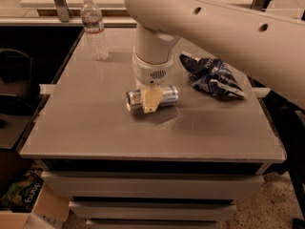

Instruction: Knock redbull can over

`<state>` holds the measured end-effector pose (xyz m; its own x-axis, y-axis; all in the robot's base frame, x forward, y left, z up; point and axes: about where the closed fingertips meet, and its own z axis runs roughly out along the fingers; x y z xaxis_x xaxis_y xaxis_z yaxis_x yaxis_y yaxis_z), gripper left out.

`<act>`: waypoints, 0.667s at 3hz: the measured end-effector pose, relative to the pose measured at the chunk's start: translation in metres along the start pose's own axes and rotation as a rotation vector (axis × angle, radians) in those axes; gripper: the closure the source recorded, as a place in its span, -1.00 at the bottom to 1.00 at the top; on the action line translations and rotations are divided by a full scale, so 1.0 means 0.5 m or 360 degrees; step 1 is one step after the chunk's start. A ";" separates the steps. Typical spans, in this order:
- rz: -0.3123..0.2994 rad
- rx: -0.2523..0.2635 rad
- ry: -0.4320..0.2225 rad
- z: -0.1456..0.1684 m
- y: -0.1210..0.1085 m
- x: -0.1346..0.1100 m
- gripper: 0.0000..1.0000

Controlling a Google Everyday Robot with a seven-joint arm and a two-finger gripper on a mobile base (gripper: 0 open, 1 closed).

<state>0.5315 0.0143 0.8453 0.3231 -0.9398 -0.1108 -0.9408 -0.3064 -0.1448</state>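
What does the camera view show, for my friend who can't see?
A redbull can lies on its side on a grey table, with the robot's gripper over its middle. A water bottle stands at the far corner, and a snack bag lies nearby.

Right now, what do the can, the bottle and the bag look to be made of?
Can, lying on its side with the claw down over it: shiny silver metal, judging by its bright glints. Bottle: clear plastic, since you can see through it. Bag: probably glossy plastic film or foil, crinkled, dark blue and white.
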 end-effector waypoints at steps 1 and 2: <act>0.0004 -0.0012 -0.0012 0.003 0.000 -0.004 -0.27; 0.0009 -0.0022 -0.0010 0.007 0.003 -0.005 -0.73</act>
<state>0.5298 0.0169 0.8421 0.3186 -0.9405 -0.1180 -0.9439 -0.3033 -0.1306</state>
